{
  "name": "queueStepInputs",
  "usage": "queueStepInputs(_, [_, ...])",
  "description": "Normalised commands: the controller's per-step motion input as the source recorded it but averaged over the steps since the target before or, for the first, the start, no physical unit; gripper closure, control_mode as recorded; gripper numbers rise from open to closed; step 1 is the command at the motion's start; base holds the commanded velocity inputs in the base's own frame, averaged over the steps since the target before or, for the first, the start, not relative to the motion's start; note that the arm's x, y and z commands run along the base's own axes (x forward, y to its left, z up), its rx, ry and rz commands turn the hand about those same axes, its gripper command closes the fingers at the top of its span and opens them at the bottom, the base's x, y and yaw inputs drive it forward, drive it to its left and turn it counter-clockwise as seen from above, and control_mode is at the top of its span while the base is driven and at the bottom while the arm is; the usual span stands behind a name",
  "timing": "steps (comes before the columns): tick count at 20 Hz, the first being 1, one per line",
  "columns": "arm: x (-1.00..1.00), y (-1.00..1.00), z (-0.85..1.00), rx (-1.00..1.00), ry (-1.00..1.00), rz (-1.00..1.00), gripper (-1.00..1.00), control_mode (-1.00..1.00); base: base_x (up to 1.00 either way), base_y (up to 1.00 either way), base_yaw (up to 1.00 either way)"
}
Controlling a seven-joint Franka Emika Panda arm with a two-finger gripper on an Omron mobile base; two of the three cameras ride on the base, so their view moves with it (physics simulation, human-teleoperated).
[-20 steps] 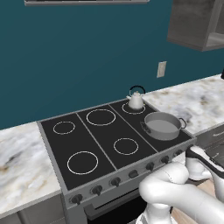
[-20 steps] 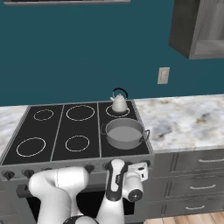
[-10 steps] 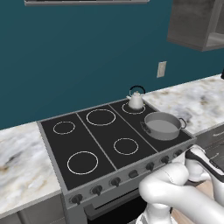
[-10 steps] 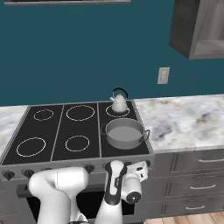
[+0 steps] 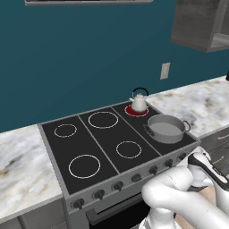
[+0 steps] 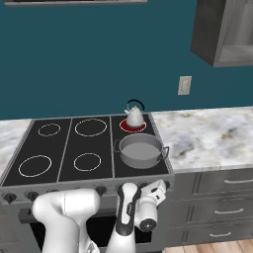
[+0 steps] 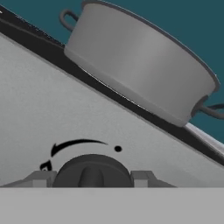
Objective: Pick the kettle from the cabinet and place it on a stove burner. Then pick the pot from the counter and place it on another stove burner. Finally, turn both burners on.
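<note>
The small white kettle (image 5: 139, 103) (image 6: 134, 117) stands on the back right burner (image 5: 134, 112) (image 6: 129, 127), whose ring glows red. In front of it the wide grey pot (image 5: 166, 129) (image 6: 140, 150) (image 7: 140, 65) sits on the front right burner, whose ring is covered. My gripper (image 5: 193, 160) (image 6: 160, 187) (image 7: 92, 177) is down at the stove's front panel, shut on a dark knob (image 7: 92, 168) below the pot, one fingertip on each side of it. The dark grey cabinet (image 5: 201, 24) (image 6: 222, 32) hangs at the upper right.
The black cooktop (image 5: 89, 143) has other white rings, all bare and unlit, and a row of dark knobs (image 5: 118, 185) along its front. Marble counter (image 5: 197, 100) (image 6: 207, 136) runs on both sides. A wall outlet (image 6: 184, 85) is behind the counter.
The ring under the kettle has turned red; it was plain before. The gripper has stayed at the knob and the kettle and pot have not moved.
</note>
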Motion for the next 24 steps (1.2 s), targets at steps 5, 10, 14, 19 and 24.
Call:
queueStepInputs(5, [0.0, -0.01, 0.0, -0.14, -0.03, 0.0, 1.0, -1.0, 0.0, 0.0, 0.0])
queueStepInputs(10, [0.0, 0.0, -0.05, -0.01, 0.04, 0.0, -1.0, -1.0, 0.0, 0.0, 0.0])
queueStepInputs(14, [0.0, -0.03, 0.0, 0.01, 0.0, 0.0, -1.0, -1.0, 0.0, 0.0, 0.0])
queueStepInputs(19, [0.0, -0.15, 0.0, 0.02, 0.0, 0.0, -1.0, -1.0, 0.0, 0.0, 0.0])
queueStepInputs(24, [-0.04, -0.22, 0.0, 0.03, 0.0, 0.01, -1.0, -1.0, 0.0, 0.0, 0.0])
